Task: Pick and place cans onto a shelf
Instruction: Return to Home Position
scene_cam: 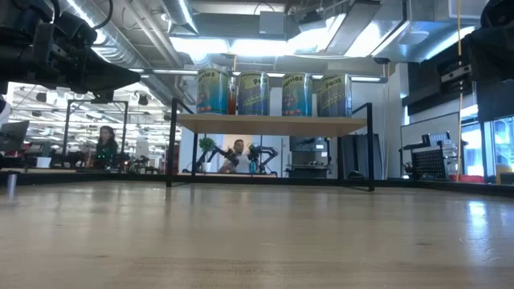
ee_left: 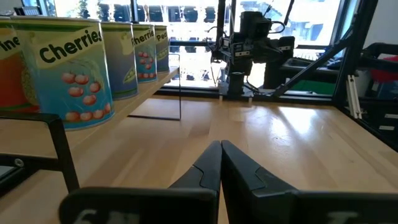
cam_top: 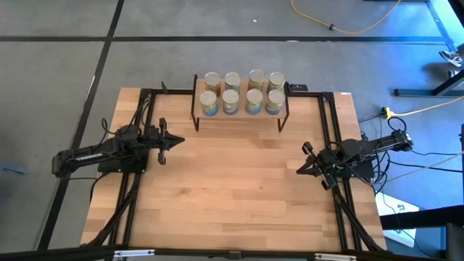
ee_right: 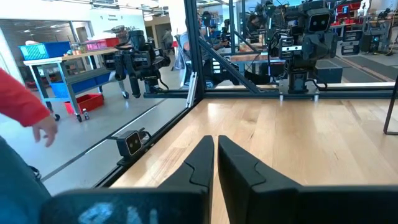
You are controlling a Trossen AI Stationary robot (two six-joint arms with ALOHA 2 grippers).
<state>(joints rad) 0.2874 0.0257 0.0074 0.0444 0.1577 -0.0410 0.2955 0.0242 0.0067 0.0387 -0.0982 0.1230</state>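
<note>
High view shows the bench with the shelf at its far edge. Both arms are held raised at the sides, with the left gripper and right gripper pointing inward, fingers pressed together. Eight cans stand on the shelf in two rows of four.

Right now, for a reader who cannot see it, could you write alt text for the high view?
Eight cans stand in two rows of four on a small shelf near the far edge of a wooden table. The left tool and right tool, both shut and empty, are at the table's sides.
</note>
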